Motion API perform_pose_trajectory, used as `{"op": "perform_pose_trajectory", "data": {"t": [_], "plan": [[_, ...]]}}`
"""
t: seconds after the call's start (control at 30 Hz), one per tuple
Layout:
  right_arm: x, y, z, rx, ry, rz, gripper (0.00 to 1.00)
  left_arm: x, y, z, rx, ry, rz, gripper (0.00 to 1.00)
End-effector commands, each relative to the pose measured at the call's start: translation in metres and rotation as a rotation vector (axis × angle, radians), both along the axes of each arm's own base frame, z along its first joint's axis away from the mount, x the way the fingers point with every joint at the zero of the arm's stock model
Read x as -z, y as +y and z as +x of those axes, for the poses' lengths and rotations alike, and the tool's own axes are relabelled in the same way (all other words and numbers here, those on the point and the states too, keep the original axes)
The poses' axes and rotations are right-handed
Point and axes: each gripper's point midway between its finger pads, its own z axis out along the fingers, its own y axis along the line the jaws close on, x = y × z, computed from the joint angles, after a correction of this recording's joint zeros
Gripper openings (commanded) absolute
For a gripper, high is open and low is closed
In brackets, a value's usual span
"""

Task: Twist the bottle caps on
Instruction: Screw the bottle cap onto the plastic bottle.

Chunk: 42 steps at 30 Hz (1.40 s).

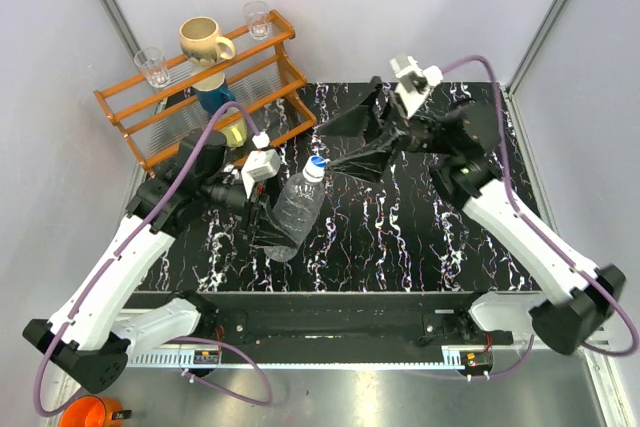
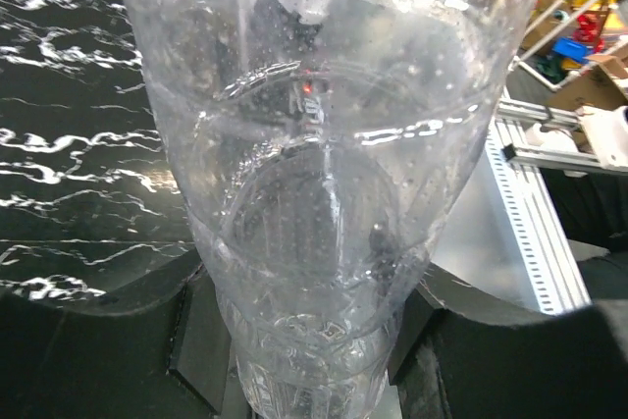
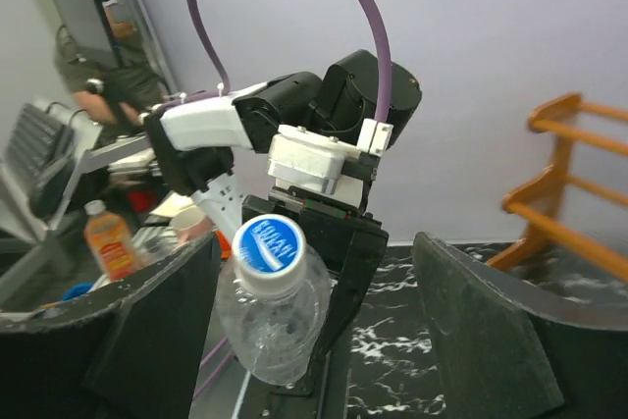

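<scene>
A clear ribbed bottle [image 1: 298, 202] hangs tilted above the black marble table, neck toward the far right. My left gripper [image 1: 270, 230] is shut on its lower body. In the left wrist view the bottle [image 2: 324, 144] fills the frame, pinched at the bottom by my left gripper [image 2: 306, 345]. A white bottle cap [image 1: 316, 163] with a blue top sits on the neck. My right gripper [image 1: 328, 148] stands open just short of the cap. In the right wrist view the cap [image 3: 268, 245] lies just beyond the spread fingers of the right gripper [image 3: 316, 277], close to the left finger [image 3: 157, 331] and apart from the right one.
An orange wooden rack [image 1: 140, 117] stands at the back left with two drinking glasses [image 1: 152, 66], a cream mug [image 1: 204, 41] and a blue cup [image 1: 213, 95]. The black marble table [image 1: 400, 237] stretches to the right. Grey walls close in both sides.
</scene>
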Motion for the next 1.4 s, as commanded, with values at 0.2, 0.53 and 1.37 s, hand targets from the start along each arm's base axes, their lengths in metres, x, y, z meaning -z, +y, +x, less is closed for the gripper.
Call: {"op": "perform_pose_trajectory", "data": {"t": [0.2, 0.53, 1.37], "plan": [[-0.009, -0.008, -0.039, -0.316, -0.067, 0.042, 0.82, -0.018, 0.001, -0.018, 0.127, -0.042, -0.11, 0.0], [-0.005, -0.007, -0.038, -0.34, -0.044, 0.059, 0.79, -0.022, -0.004, -0.009, 0.121, -0.039, -0.115, 0.0], [-0.001, 0.012, -0.023, -0.339, -0.012, 0.045, 0.54, -0.023, -0.009, 0.0, 0.111, -0.041, -0.11, 0.0]]}}
